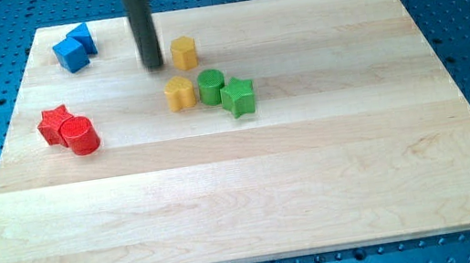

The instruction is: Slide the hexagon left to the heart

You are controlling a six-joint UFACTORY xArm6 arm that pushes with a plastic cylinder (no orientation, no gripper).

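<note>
My tip (153, 65) rests on the wooden table (314, 166), just left of the yellow hexagon block (184, 53), above the yellow heart block (179, 93); no hand shows.

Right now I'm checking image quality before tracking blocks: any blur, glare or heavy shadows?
Camera view: lighting is even and soft, no glare on the wooden board; blocks such as the yellow hexagon look sharp; the rod above my tip is slightly smeared; shadows are faint.

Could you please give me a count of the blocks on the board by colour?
Blue: 2, a cube and a second block
Yellow: 2, a hexagon and a heart
Green: 2, a cylinder and a star
Red: 2, a star and a cylinder
Total: 8
</note>
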